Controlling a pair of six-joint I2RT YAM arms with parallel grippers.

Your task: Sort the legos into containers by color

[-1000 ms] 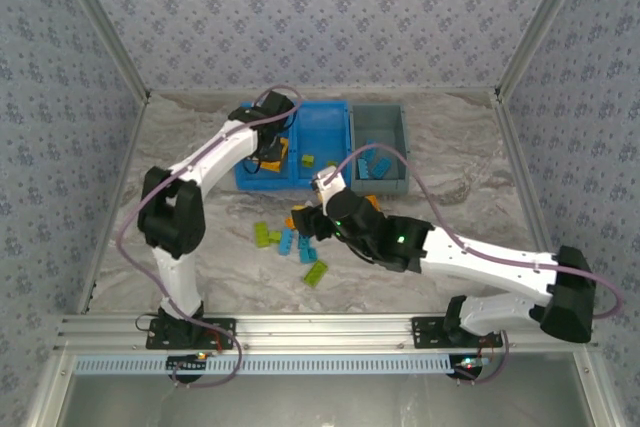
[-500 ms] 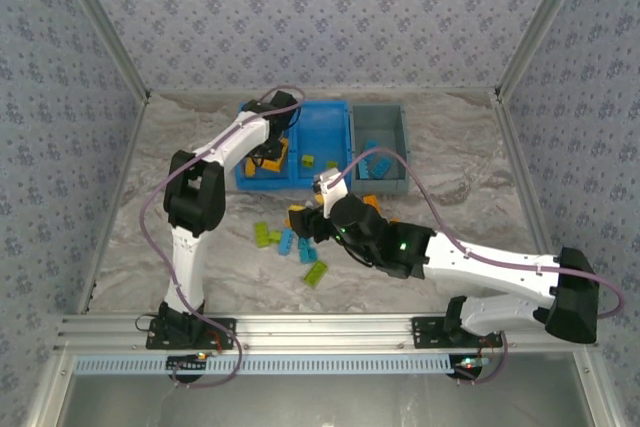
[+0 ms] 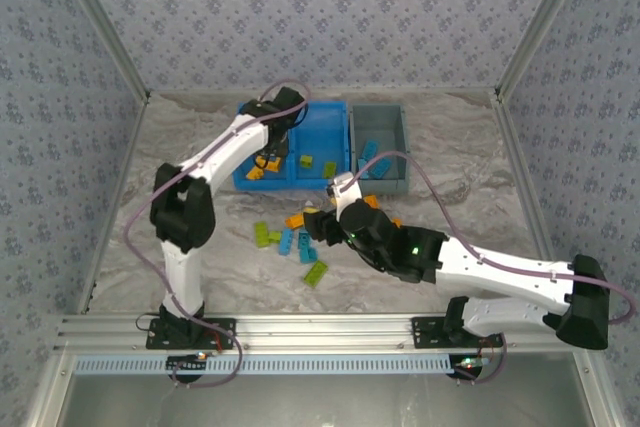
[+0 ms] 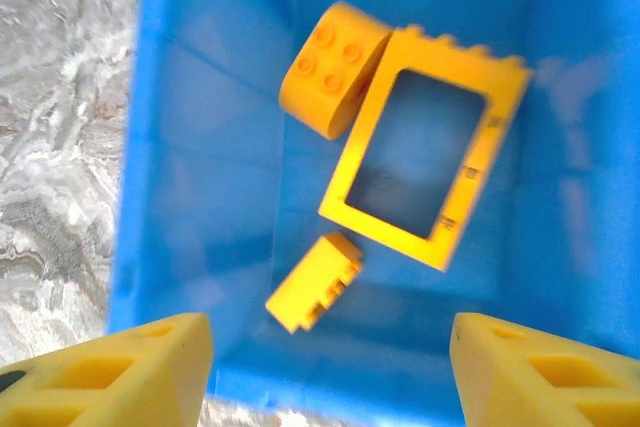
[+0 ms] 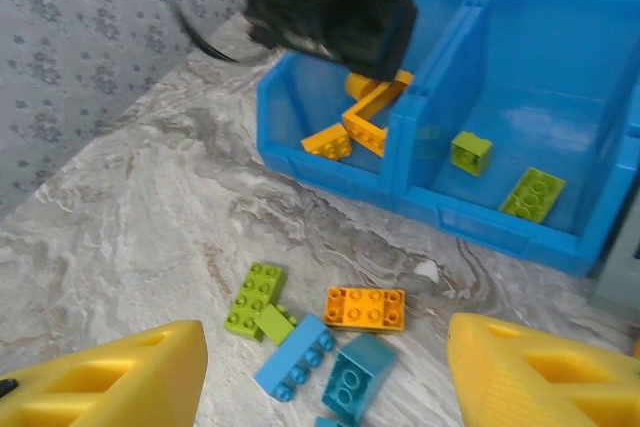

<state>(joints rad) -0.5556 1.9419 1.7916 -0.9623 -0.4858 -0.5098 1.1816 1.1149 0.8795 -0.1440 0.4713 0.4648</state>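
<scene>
I see the orange frame (image 4: 425, 162) and a small orange brick (image 4: 313, 282) lying in the blue bin (image 4: 200, 147), just ahead of my left gripper (image 4: 328, 357), jaws wide apart, empty. Right gripper (image 5: 325, 362) has jaws apart too, with a loose orange brick (image 5: 365, 307), green brick (image 5: 252, 297) and blue brick (image 5: 295, 355) ahead between them.

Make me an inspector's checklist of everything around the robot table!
Surface: marbled tabletop, no spills seen.
Job's things: blue bin holds orange pieces in one compartment, lime bricks in the other; grey bin holds blue bricks; loose bricks in orange, lime and blue lie on the table.
Clutter: nothing seen.
Grippers: left gripper open over the orange pieces; right gripper open above the loose bricks.
Cables: a purple cable runs along each arm.
Surroundings: patterned walls, metal rail at the near edge.
</scene>
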